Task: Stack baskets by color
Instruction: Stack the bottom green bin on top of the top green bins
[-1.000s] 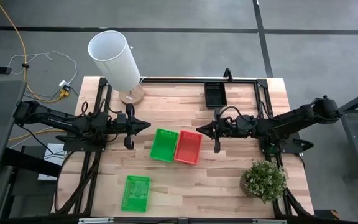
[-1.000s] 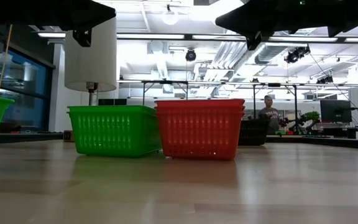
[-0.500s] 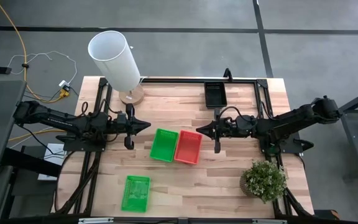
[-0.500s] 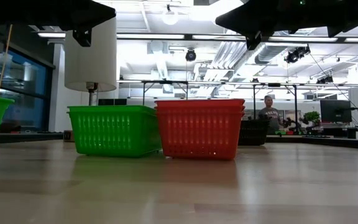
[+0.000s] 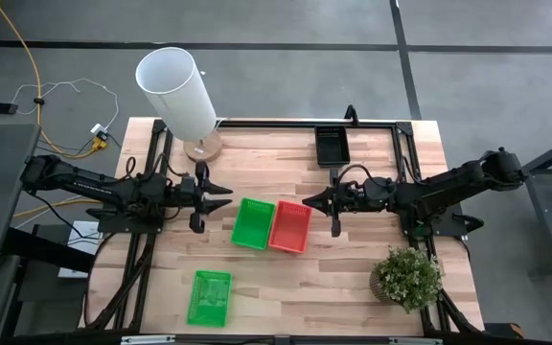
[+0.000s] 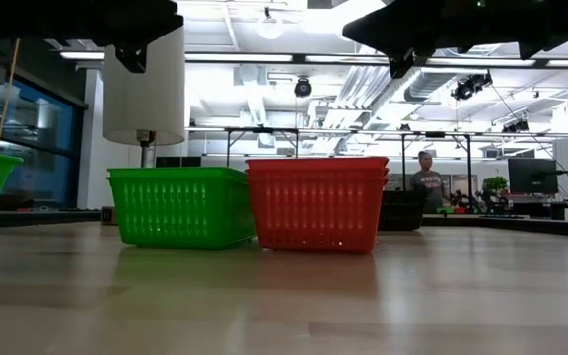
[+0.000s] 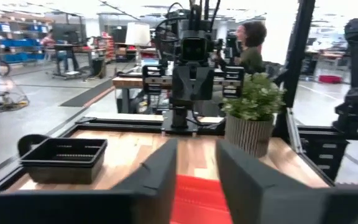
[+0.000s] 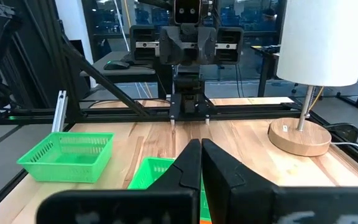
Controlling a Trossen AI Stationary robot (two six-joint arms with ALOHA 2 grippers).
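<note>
A green basket (image 5: pixel 253 222) and a red basket (image 5: pixel 290 226) stand side by side on their bottoms at the table's middle. In the low view the red one (image 6: pixel 316 202) shows several stacked rims. Another green basket (image 5: pixel 210 297) sits near the front edge, and a black basket (image 5: pixel 332 146) sits at the far edge. My left gripper (image 5: pixel 226 195) hovers level, left of the green basket, open and holding nothing, with a gap between its fingers (image 7: pixel 194 163). My right gripper (image 5: pixel 306 200) hovers level over the red basket's far right corner, shut and holding nothing (image 8: pixel 201 150).
A white lamp shade (image 5: pixel 175 88) on a round wooden foot (image 5: pixel 202 148) stands at the far left. A potted plant (image 5: pixel 407 278) stands at the near right. Bare wood (image 5: pixel 300 297) lies between the near green basket and the plant. A person (image 6: pixel 426 178) is in the room behind.
My left gripper has opened partway, its fingertips now standing apart. Both arms have stayed where they were, and the baskets have not moved.
</note>
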